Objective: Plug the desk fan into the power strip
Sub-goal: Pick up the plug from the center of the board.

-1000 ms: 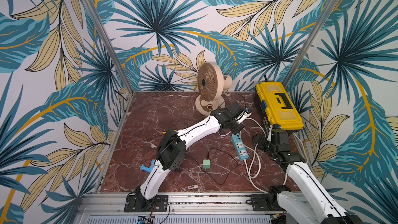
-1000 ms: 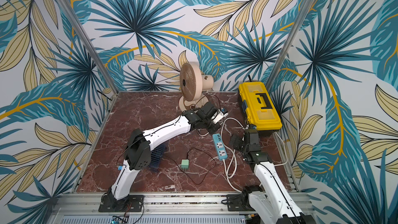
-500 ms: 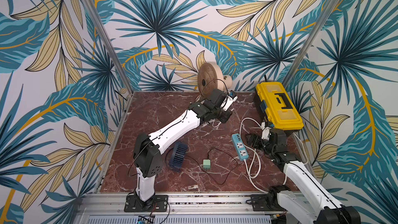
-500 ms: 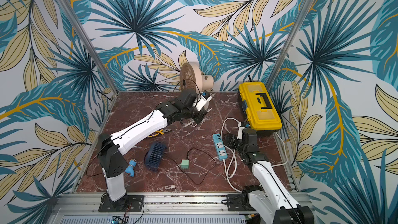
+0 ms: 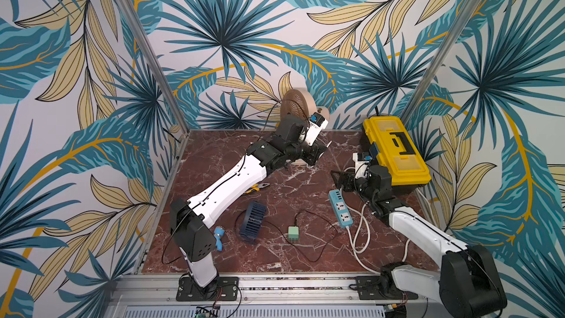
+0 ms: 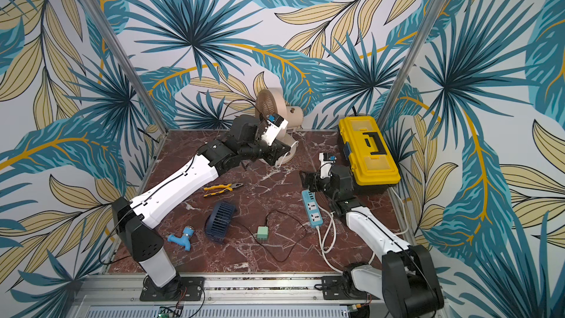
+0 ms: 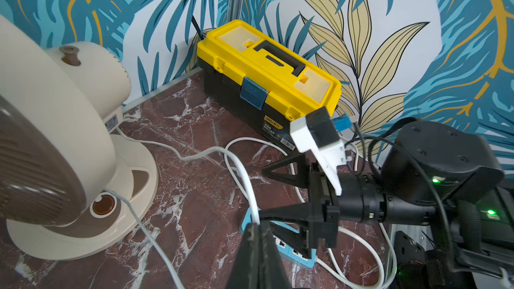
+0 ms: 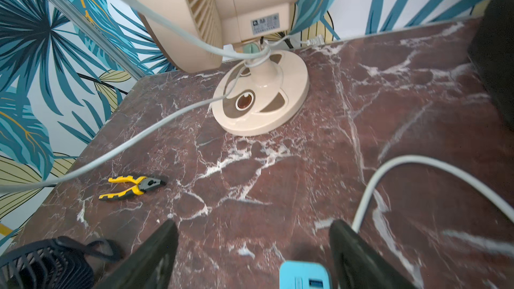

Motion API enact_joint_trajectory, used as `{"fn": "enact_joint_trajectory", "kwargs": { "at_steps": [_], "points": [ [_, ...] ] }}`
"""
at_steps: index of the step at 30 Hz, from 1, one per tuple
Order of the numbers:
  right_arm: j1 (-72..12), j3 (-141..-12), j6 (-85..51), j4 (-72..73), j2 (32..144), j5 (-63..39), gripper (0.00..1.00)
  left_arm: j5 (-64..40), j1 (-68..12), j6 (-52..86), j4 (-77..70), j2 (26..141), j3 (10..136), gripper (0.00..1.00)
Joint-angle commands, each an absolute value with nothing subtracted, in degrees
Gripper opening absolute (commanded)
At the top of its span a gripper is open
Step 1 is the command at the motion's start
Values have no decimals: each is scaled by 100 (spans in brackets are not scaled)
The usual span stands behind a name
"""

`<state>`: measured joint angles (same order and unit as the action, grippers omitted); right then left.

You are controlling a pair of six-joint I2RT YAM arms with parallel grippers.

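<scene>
My left claw is clamped on the white cord of the desk fan. The plug is unseen. Ahead and below lies the power strip. One end sits between my wide-open, empty right claw, and its length runs back under that wrist.

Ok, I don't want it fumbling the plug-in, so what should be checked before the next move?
1. Cord gripped: ok, left fingers shut on the fan cord.
2. Plug in the grip: cannot tell, none shows there.
3. Sockets up and free on the power strip: ok.
4. Strip steadied: not ok, right fingers stand open at its end, not gripping.
5. The desk fan upright: ok.
</scene>
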<state>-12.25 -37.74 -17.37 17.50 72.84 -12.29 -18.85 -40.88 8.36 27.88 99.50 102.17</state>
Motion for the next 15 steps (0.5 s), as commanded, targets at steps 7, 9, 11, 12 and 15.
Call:
{"fn": "enact_joint_trajectory", "kwargs": {
  "at_steps": [7, 9, 11, 12, 15],
  "points": [
    [-1408, -4727, -1326, 2805, 8620, -916, 82, -2298, -3956, 1055, 2382, 9556, 9835, 0],
    [-1430, -4913, -1325, 2960, 8884, -897, 79, -2344, -3939, 1073, 2355, 9519, 9786, 0],
    [-1464, -5119, -1298, 3097, 9134, -923, 77, -2391, -3914, 1092, 2307, 9483, 9730, 0],
    [-1490, -5217, -1275, 3206, 9267, -931, 75, -2410, -3914, 1091, 2303, 9470, 9715, 0],
    [-1577, -5497, -1115, 3385, 9680, -851, 72, -2447, -3895, 1078, 2333, 9432, 9692, 0]
  ]
}}
